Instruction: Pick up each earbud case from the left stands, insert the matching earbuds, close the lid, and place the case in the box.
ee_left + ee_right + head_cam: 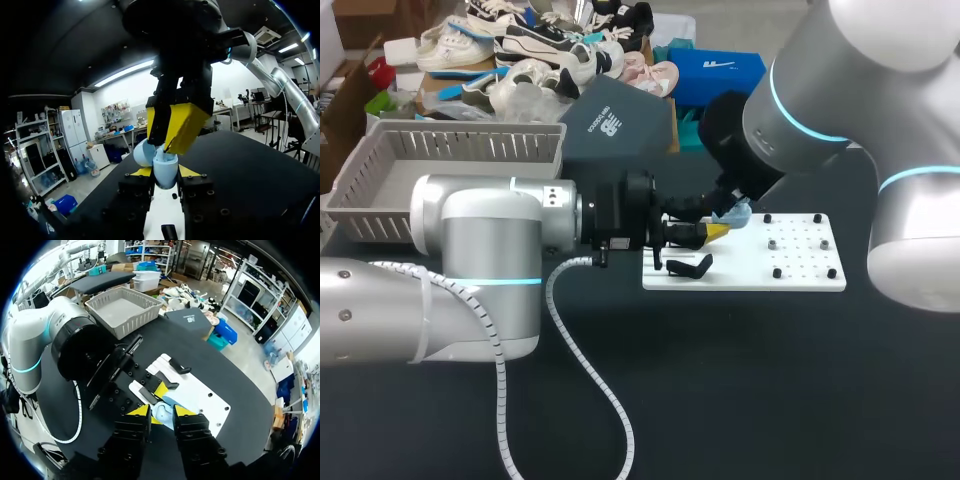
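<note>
A light blue earbud case (164,166) is held over the white board (800,272), its lid (143,152) swung open to one side. My left gripper (165,173) is shut on the case's body, one yellow tip on each side. My right gripper (166,146) comes down on the case from above, its yellow fingers (186,125) close over the open top. In the right wrist view light blue earbuds sit between the right gripper's (162,411) tips, with the case just beyond. In the head view both grippers meet at the case (733,216).
Black stands (690,266) lie on the board's left part, and small black pegs (777,272) dot its right part. A grey slatted basket (380,180) stands at the back left. A dark grey box (615,125) sits behind the board.
</note>
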Controlling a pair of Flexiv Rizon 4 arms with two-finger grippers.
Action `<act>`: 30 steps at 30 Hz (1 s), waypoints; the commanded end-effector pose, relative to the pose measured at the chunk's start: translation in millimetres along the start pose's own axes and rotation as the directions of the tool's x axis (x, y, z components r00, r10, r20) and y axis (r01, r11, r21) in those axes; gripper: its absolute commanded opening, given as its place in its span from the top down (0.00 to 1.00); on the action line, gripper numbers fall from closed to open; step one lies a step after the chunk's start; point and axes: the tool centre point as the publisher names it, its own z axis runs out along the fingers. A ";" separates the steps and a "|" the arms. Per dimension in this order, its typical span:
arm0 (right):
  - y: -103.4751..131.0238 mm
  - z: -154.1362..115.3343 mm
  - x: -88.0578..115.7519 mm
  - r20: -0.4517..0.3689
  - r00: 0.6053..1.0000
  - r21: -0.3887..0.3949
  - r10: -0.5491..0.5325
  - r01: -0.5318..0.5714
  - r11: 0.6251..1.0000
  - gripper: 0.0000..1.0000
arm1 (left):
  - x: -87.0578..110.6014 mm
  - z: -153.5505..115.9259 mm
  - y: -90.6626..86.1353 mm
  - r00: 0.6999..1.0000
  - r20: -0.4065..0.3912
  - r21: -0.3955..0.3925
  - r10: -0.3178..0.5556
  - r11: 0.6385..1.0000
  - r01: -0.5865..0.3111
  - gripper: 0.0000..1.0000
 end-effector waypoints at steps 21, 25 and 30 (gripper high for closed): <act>-28.9 -13.6 -17.6 0.081 0.994 0.086 0.073 -0.080 0.993 0.72 | 0.6 0.1 -0.3 1.000 0.002 -0.002 0.001 1.000 -0.001 1.00; -42.7 -6.2 -22.5 0.094 0.990 0.080 0.109 -0.116 0.990 0.74 | 0.6 0.1 -0.3 1.000 0.002 -0.002 0.001 1.000 -0.001 1.00; -53.4 2.2 -26.9 0.104 0.985 0.064 0.137 -0.144 0.987 0.75 | 0.6 0.1 -0.3 1.000 0.002 -0.002 0.001 1.000 -0.001 1.00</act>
